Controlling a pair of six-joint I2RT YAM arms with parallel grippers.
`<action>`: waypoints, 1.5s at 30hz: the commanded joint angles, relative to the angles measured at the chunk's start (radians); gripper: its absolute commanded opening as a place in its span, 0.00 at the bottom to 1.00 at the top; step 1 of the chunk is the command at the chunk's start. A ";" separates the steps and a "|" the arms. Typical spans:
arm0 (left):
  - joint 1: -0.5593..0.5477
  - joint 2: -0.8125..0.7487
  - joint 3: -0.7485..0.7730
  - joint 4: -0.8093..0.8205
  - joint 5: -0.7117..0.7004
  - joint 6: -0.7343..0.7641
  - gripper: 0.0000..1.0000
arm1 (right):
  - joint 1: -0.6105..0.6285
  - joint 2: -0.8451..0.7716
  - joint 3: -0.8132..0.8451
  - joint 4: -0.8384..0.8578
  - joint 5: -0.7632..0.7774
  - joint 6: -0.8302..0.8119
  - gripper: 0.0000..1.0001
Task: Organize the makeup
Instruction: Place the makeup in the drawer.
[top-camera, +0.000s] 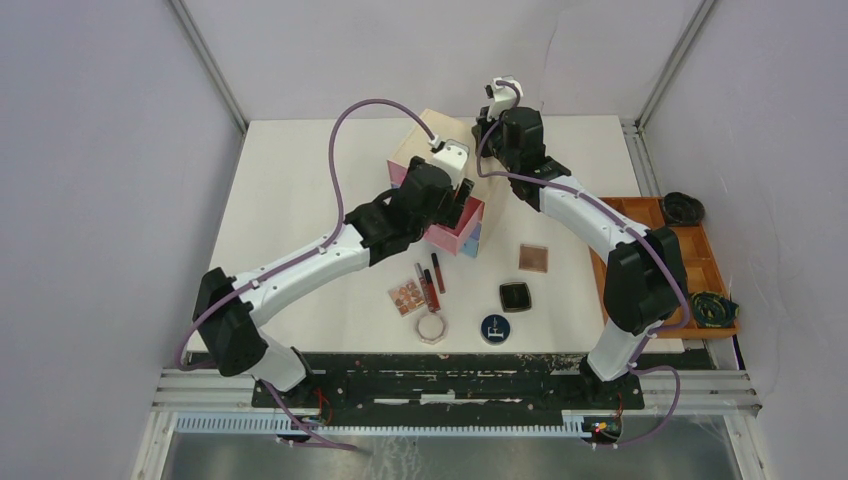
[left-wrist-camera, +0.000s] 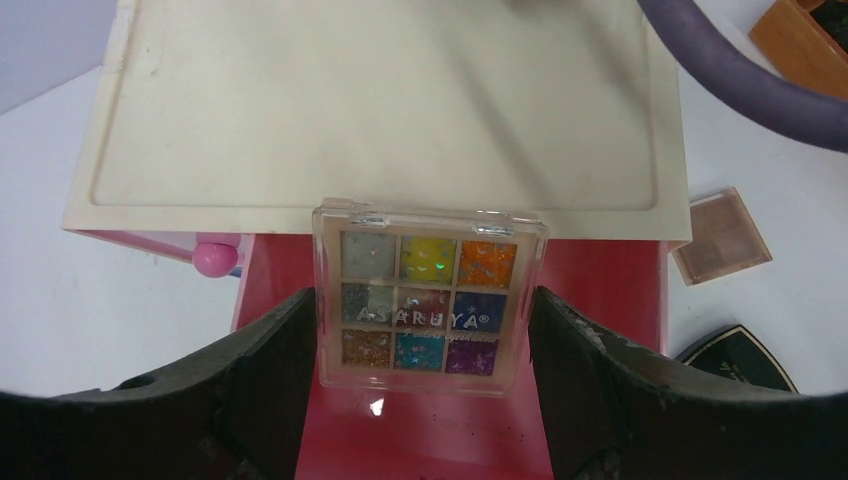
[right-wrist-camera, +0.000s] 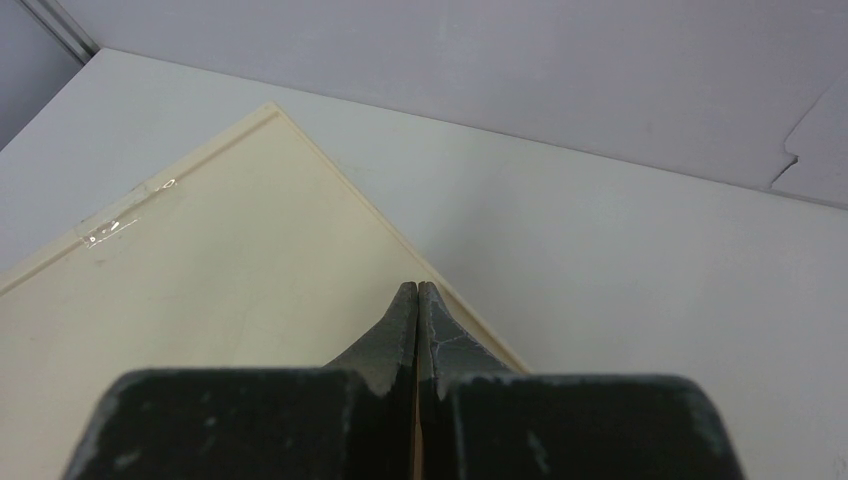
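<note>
A square eyeshadow palette (left-wrist-camera: 430, 260) with nine glitter colours sits between my left gripper's (left-wrist-camera: 422, 310) fingers, over the open pink drawer (left-wrist-camera: 600, 290) of the beige box (top-camera: 425, 140). The fingers press both its sides. In the top view, the left gripper (top-camera: 458, 205) is at the box front. My right gripper (right-wrist-camera: 417, 288) is shut and empty at the box top's far corner (top-camera: 483, 128). On the table lie a second palette (top-camera: 406, 297), slim tubes (top-camera: 430, 285), a pale octagonal jar (top-camera: 432, 327), a round dark-blue compact (top-camera: 494, 328), a black compact (top-camera: 515, 296) and a brown compact (top-camera: 533, 258).
An orange-brown tray (top-camera: 700, 260) with dark coiled items (top-camera: 715, 307) stands at the right table edge. A pink drawer knob (left-wrist-camera: 214, 258) shows left of the open drawer. The brown compact (left-wrist-camera: 720, 236) and black compact (left-wrist-camera: 738, 358) lie right of the box.
</note>
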 joint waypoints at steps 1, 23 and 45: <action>0.009 0.010 0.044 -0.063 0.013 -0.060 0.33 | -0.014 0.104 -0.104 -0.404 0.014 -0.002 0.01; 0.010 -0.038 0.192 -0.179 -0.056 -0.023 0.92 | -0.017 0.106 -0.104 -0.406 0.011 -0.001 0.01; 0.009 -0.458 -0.152 -0.413 -0.136 -0.286 0.89 | -0.015 0.124 -0.094 -0.406 0.000 0.010 0.01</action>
